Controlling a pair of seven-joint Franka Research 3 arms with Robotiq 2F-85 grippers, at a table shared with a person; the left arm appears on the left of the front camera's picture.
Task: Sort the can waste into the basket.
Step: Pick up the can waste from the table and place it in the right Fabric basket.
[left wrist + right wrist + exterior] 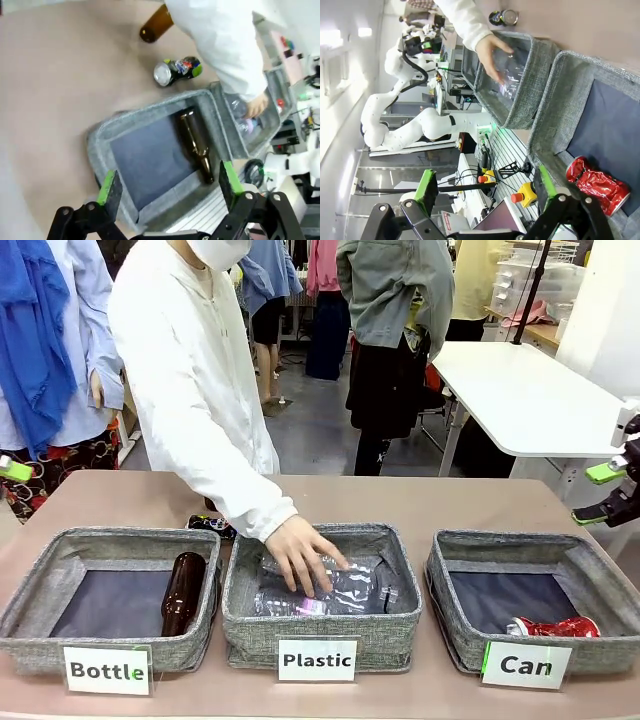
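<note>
A crushed red-and-silver can lies in the front corner of the grey "Can" basket at the right. In the right wrist view the same can rests on the dark lining of that basket. A black printed can lies on its side on the table behind the baskets, partly hidden by the person's sleeve in the front view. My left gripper hangs open above the "Bottle" basket, at the far left edge. My right gripper hovers open beyond the table's right end, holding nothing.
The person's hand presses on clear plastic bottles in the middle "Plastic" basket. A brown glass bottle lies in the "Bottle" basket. Another brown bottle lies on the table beyond the black can.
</note>
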